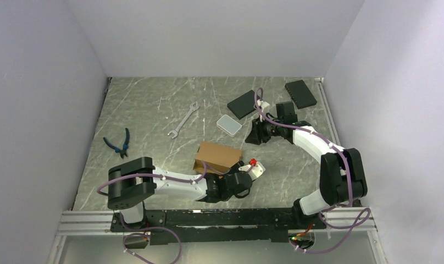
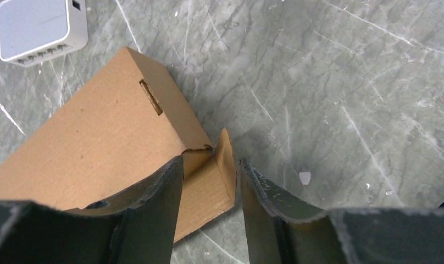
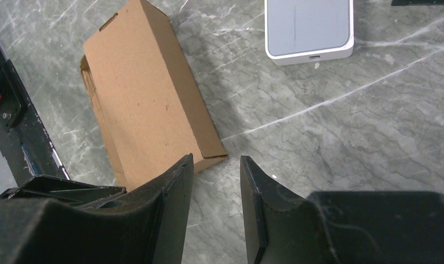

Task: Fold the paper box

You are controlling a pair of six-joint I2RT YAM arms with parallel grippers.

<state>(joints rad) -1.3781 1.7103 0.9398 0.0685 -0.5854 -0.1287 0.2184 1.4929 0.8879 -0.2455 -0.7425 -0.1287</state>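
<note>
Mid-table, paper box (image 1: 218, 156) nearly closed, one end flap (image 2: 226, 159) loose at its 5 o'clock. There, left gripper (image 2: 210, 162) unclenched, lined up on that flap, likely to tuck it. At 1 o'clock, right gripper (image 3: 217, 160) unclenched, empty, standing clear.

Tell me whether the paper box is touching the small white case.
Apart. The right wrist view shows a strip of bare table between the paper box and the white case; the top view shows the same gap.
</note>
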